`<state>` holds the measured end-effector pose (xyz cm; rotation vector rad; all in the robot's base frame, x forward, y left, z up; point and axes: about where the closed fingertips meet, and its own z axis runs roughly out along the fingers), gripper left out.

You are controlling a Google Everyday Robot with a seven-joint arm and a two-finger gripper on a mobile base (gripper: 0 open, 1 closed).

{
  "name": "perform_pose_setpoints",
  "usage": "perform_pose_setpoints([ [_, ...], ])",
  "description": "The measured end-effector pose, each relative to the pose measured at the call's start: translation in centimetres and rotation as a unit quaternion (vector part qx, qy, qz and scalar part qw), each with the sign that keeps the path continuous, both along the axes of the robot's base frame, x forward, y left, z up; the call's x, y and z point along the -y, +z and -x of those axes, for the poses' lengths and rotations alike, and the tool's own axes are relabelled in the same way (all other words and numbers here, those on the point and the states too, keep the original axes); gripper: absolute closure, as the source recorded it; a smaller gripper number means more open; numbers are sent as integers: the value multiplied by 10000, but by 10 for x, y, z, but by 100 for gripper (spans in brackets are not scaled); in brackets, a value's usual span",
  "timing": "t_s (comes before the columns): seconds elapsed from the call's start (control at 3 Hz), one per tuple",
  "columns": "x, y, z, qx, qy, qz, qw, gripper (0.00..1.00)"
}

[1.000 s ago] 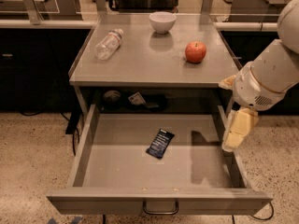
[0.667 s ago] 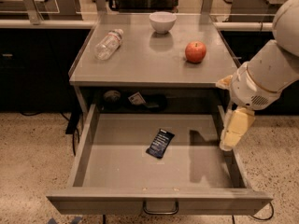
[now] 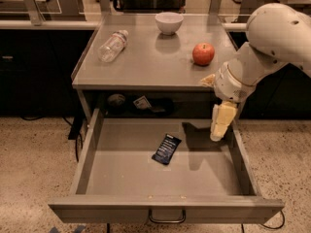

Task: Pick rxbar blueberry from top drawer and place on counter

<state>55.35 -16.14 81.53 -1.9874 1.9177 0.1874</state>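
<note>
The rxbar blueberry (image 3: 166, 149), a small flat dark navy bar with white print, lies near the middle of the open top drawer (image 3: 121, 178). The drawer is pulled out below the grey counter (image 3: 146, 67). My gripper (image 3: 217, 134) hangs pointing down over the drawer's right side, to the right of the bar and apart from it. It holds nothing.
On the counter lie a clear plastic bottle (image 3: 112, 44) at the left, a white bowl (image 3: 169, 22) at the back and a red apple (image 3: 203, 54) at the right. Small items sit in the shelf behind the drawer (image 3: 142, 102). The drawer's loop handle (image 3: 166, 218) faces front.
My arm and gripper have shifted left, further in over the drawer and toward the bar. The bar and the counter items have not moved.
</note>
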Motion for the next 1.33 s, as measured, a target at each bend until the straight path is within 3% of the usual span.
perform_pose_setpoints([
  [0.67,-3,-2,1,-39,122,-69,9999,0],
  [1.0,-15,1,4,-171,699,-436,9965,0],
  [1.33,-18,7,8,-141,1121,-531,9922,0],
])
